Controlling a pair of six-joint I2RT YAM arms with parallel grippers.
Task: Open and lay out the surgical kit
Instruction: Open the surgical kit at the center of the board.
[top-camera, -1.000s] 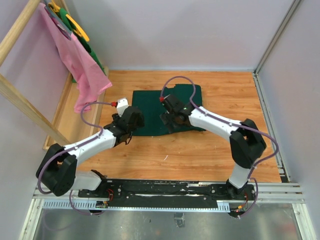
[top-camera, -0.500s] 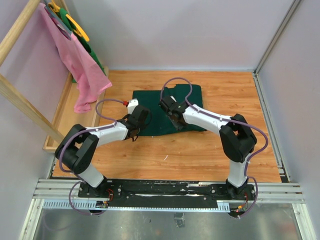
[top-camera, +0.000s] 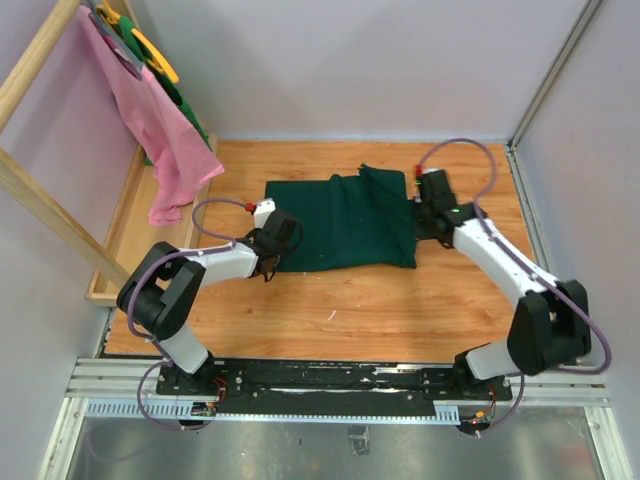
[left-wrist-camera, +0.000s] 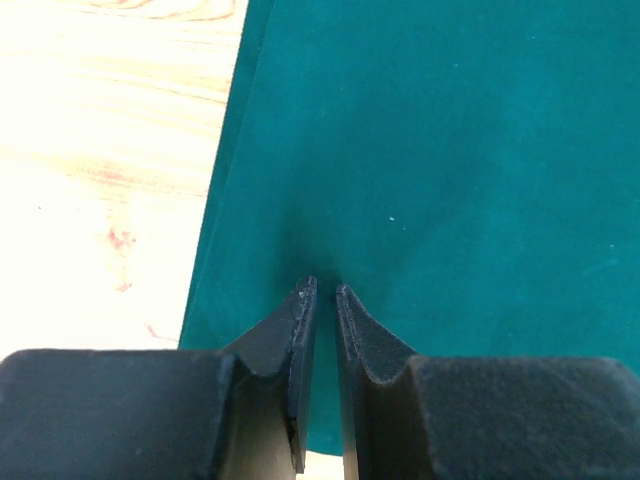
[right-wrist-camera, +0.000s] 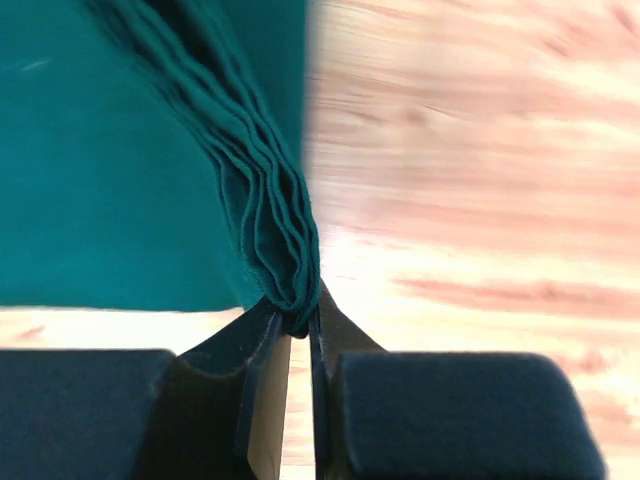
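The surgical kit shows only as a dark green cloth wrap spread on the wooden table; what it holds is hidden. My left gripper rests on the wrap's left edge. In the left wrist view its jaws are almost together, pinching a small pucker of the cloth. My right gripper is at the wrap's right edge. In the right wrist view it is shut on a bunched, pleated fold of the green cloth, lifted a little off the wood.
A pink cloth hangs from a slanted wooden rack at the far left, with green and yellow items behind it. Grey walls close in the table at the back and right. A metal rail runs along the near edge.
Both grippers have shut. The right one has drawn a flap from the wrap's middle out to the right, widening the cloth. The left one is still at the left edge.
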